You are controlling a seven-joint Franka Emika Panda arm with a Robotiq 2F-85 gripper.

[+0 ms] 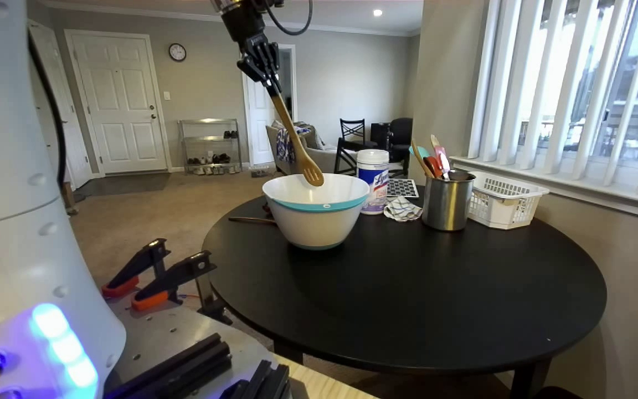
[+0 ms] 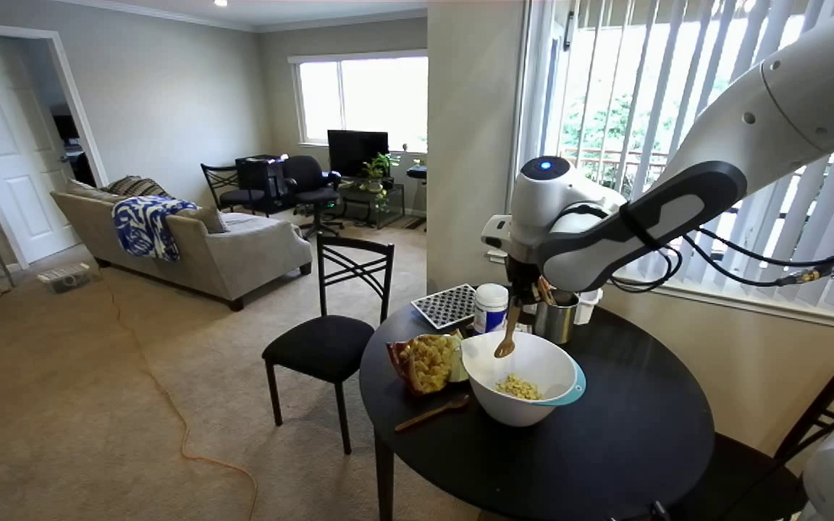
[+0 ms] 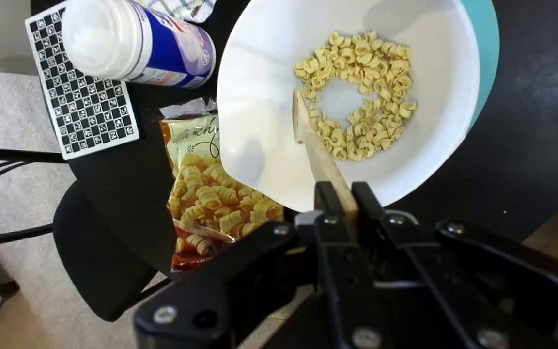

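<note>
My gripper is shut on the handle of a wooden slotted spoon, which hangs tilted, head down, over the bowl. The gripper also shows in an exterior view and in the wrist view, with the spoon between its fingertips. The white bowl with a teal rim band stands upright on the black round table. Small curled yellow pasta lies in a ring on the bowl's floor, also seen in an exterior view. I cannot tell whether the spoon's head touches the bowl.
A pasta bag and another wooden spoon lie beside the bowl. A wipes canister, a cloth, a metal utensil pot, a white basket and a checkered board are behind. A chair stands close by.
</note>
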